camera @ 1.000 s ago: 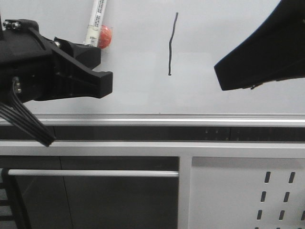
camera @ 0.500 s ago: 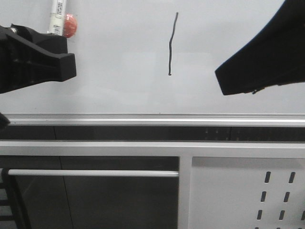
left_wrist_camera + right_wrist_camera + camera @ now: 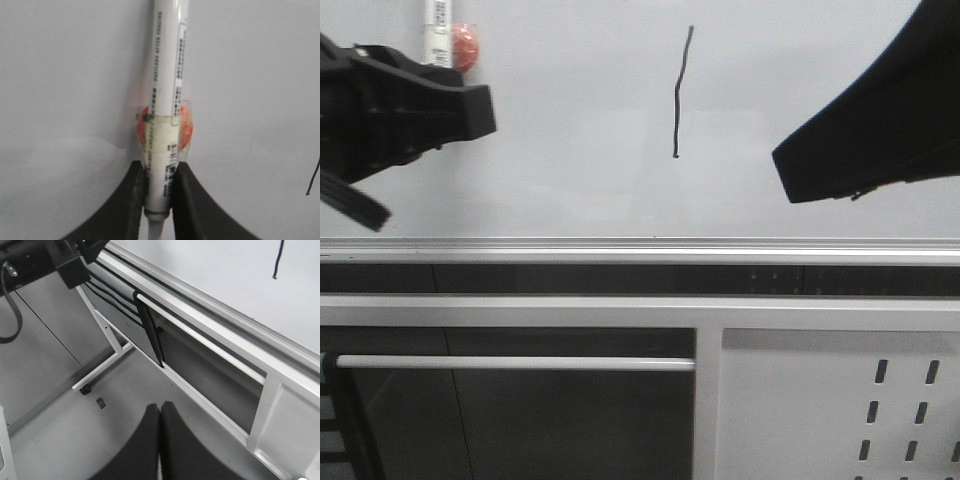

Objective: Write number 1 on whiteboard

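Our left gripper (image 3: 159,192) pinches a white marker (image 3: 165,95) between its two black fingers (image 3: 131,200), the pen's barrel running straight out from the jaws over the whiteboard (image 3: 570,170). An orange disc (image 3: 186,131) sits on the barrel just beyond the fingertips, wrapped with tape. In the front view we see that gripper (image 3: 440,105) at the board's upper left, the marker (image 3: 438,30) and the orange disc (image 3: 466,45) rising behind it; whether the tip touches the board we cannot tell.

The 1 (image 3: 680,92), a thin, slightly wavy black stroke, stands on the board well to the right of our left gripper, roughly midway between the two arms. Its lower end also shows at the edge of the left wrist view (image 3: 313,176) and in the right wrist view (image 3: 278,260).

Our right gripper (image 3: 160,440) has its fingers pressed together and holds nothing. It hangs in front of the board, to the right of the stroke (image 3: 860,150), and its camera looks down past the board's silver rail (image 3: 210,305) to the frame and the grey floor (image 3: 60,440) below.
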Robot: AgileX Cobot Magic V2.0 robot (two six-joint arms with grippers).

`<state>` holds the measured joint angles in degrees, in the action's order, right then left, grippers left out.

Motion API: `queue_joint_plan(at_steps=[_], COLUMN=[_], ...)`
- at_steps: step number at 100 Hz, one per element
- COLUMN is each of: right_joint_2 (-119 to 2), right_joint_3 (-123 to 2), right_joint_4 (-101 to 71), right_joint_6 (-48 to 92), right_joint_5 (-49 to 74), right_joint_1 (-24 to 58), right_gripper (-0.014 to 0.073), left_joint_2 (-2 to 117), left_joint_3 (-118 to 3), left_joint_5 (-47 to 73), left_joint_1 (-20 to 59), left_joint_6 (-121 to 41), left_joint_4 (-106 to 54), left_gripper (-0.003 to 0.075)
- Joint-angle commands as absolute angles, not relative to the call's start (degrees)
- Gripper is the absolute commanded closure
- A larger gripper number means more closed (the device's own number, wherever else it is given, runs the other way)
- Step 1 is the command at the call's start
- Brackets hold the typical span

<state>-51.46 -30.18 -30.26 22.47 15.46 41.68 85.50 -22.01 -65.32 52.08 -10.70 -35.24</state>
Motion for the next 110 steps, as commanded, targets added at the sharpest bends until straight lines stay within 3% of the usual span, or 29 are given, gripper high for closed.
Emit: queue_joint_plan(at_steps=[1,110], right_joint_2=[-50.5,-50.5], right_joint_3=[-31.7,-31.7], right_joint_4=[-30.1,-30.1], right_joint_6=[22.8,22.8], right_joint_5=[12.5,12.6], right_joint_1=[41.2,41.2], right_gripper=[0.0665,0.0665], left_joint_2=[85.4,87.4], left_joint_3=[-24.7,-26.0], left_joint_5=[-78.2,-78.2], left_joint_1=[52.4,51.9], left_joint_6=[-9.7,-9.7], left_joint_4=[-35.4,-38.5], left_gripper=[0.0739,0.0734])
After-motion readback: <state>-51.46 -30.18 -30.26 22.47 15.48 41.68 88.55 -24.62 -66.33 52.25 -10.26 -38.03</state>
